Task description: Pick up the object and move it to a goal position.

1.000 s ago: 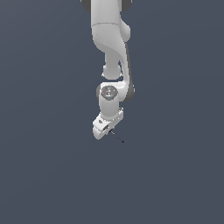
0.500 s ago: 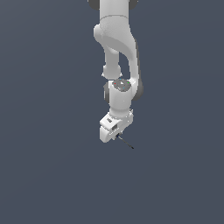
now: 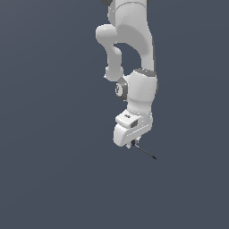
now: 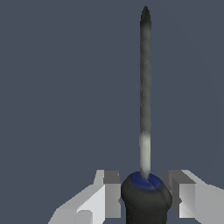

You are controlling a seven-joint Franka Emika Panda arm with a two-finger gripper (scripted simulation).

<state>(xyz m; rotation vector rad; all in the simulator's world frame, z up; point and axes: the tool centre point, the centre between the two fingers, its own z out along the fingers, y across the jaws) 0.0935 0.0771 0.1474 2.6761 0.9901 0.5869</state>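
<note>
Exterior view first: the white Panda arm [image 3: 134,53] comes down from the top edge, bends at its grey-ringed joint and points its hand toward the plain slate-grey ground [image 3: 49,170]. At the low end of the hand sits the gripper [image 3: 132,144], and tucked right under it is the object [image 3: 144,151], a slim screwdriver-like tool. Only a dark speck of handle with a hint of blue shows at the hand; the thin dark shaft juts out and slants downward toward the exterior view's right, its tip well clear of the white casing. The fingers themselves are too small here to make out, and whether the tool's tip touches the ground cannot be told from this angle.

Over to the wrist view, and now it is much clearer. The object [image 4: 145,199] fills the middle of the picture: a rounded black handle with a blue band at its collar, and the needle-like shaft running straight away from the camera, pale and shiny close to the handle, darker toward the pointed tip. The gripper [image 4: 145,192] straddles that handle, one of the pale fingers [image 4: 110,192] on each side. They stand narrow, pressed close against the handle's flanks, so the tool is held between them. Behind the shaft there is only the same flat grey ground [image 4: 57,87], evenly lit.
</note>
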